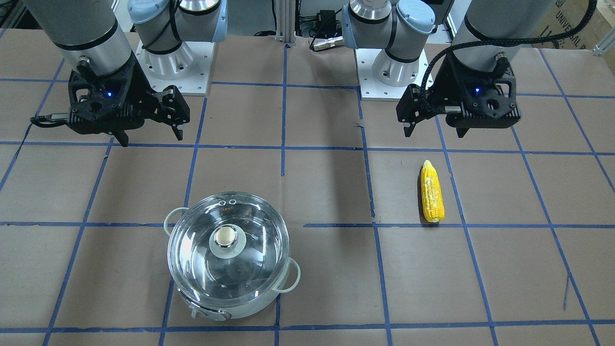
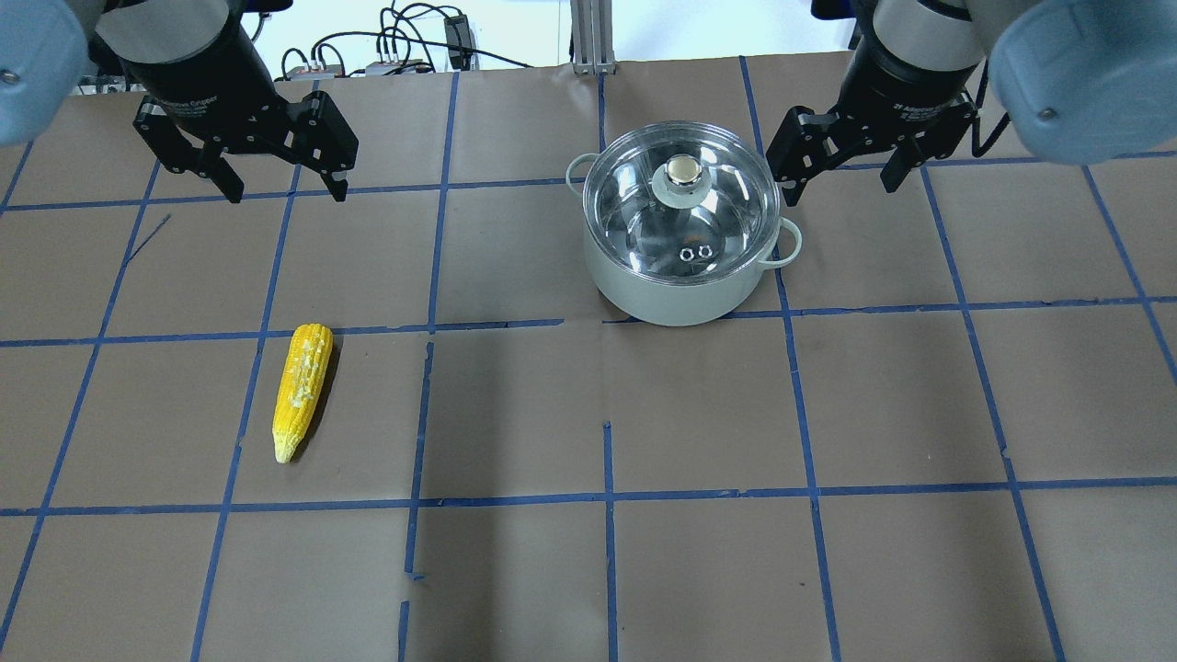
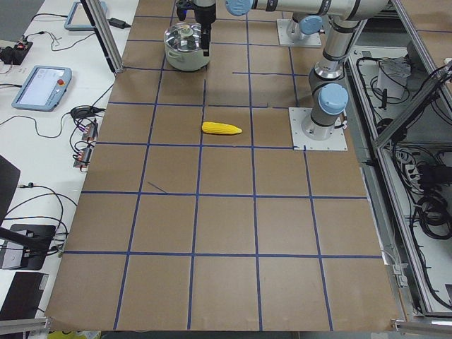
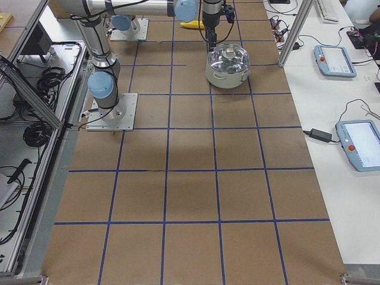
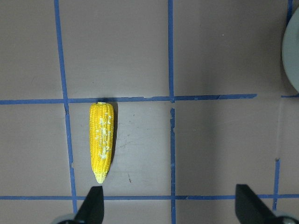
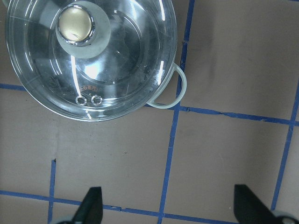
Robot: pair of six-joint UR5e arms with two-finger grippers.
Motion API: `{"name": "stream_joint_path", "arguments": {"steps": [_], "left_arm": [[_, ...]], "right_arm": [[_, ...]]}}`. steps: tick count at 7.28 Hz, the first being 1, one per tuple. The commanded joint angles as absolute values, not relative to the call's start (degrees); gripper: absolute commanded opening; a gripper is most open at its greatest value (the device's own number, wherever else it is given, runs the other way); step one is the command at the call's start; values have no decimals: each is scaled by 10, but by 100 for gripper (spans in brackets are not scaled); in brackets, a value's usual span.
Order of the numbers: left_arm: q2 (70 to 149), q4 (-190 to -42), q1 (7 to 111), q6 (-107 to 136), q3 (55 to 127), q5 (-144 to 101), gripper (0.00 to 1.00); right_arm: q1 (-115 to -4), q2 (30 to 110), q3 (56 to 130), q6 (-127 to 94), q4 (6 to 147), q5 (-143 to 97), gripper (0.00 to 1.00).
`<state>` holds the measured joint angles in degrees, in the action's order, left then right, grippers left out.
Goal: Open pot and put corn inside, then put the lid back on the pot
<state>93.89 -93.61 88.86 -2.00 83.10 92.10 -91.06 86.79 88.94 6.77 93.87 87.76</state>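
Note:
The steel pot [image 2: 680, 299] stands on the table with the clear glass lid [image 2: 713, 207] on it, its beige knob [image 2: 681, 169] at the centre. Both also show in the front view, the pot [image 1: 291, 276] and the lid [image 1: 250, 264]. The yellow corn [image 2: 302, 388] lies flat, far from the pot. My left gripper [image 2: 287, 188] is open and empty above the table, back from the corn [image 5: 101, 141]. My right gripper [image 2: 841, 188] is open and empty high above the table, back from the pot, with the lid [image 6: 121, 60] in its wrist view.
The table is brown paper with a blue tape grid [image 2: 607, 501]. The two arm bases [image 1: 175, 67] stand at the robot's edge. Tablets [image 4: 335, 59] and cables lie on side benches beyond the table's edge.

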Motion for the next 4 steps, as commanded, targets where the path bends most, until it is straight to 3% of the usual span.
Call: {"name": "stream_joint_path", "arguments": {"steps": [1,4], "left_arm": [[938,-936,889,-20,832,921,100],[935,-935,889,-20,838,920,100]], "right_arm": [[-910,865,896,68,935,912,98],[-917,831,879,35,956,904,99]]}}
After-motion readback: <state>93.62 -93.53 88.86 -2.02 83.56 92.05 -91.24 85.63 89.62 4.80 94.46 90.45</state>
